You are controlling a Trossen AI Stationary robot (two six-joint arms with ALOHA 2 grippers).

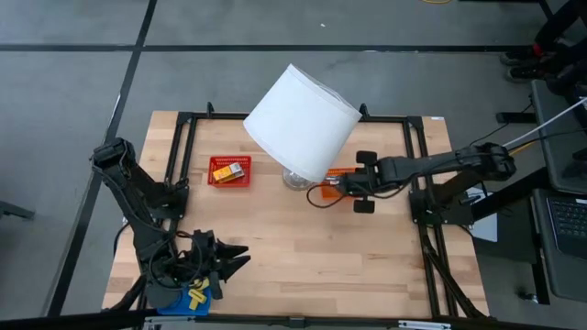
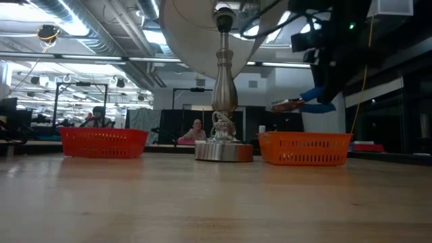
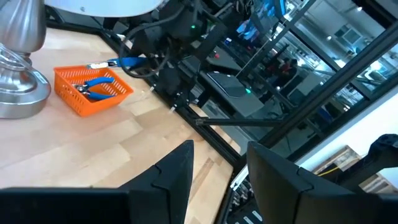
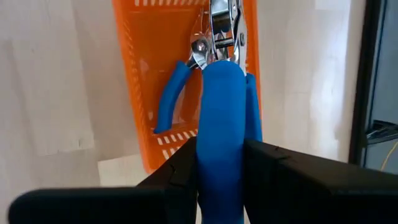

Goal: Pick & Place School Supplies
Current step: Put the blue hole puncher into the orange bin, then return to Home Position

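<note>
My right gripper (image 1: 348, 190) (image 4: 221, 155) hovers over the orange mesh basket (image 4: 186, 74) (image 2: 305, 148) beside the lamp base (image 1: 295, 179), shut on a blue-handled metal tool (image 4: 221, 106) (image 2: 300, 102). A second blue-handled tool (image 4: 171, 99) lies inside that basket. Yellow-orange packets (image 1: 229, 170) lie in the red basket (image 1: 213, 181) (image 2: 103, 143). Yellow items (image 1: 197, 295) lie in the blue tray (image 1: 188, 307) at the near edge. My left gripper (image 1: 229, 258) (image 3: 217, 180) waits open above the near left of the table, next to the tray. My right gripper pinches the tool's blue handle (image 4: 221, 134) between its two fingers. The fingers come from the table's right side and lie along the handle. The tool sticks out past the fingertips with its metal head (image 4: 224, 31) foremost. It is lifted clear above the orange basket, roughly level.
The tilted white lampshade (image 1: 301, 119) overhangs the table's middle and hides part of the orange basket from above. The metal lamp stem (image 2: 225, 74) stands between the two baskets. A black frame (image 1: 417, 183) borders the table. Bare wood lies in the near middle (image 1: 330, 257).
</note>
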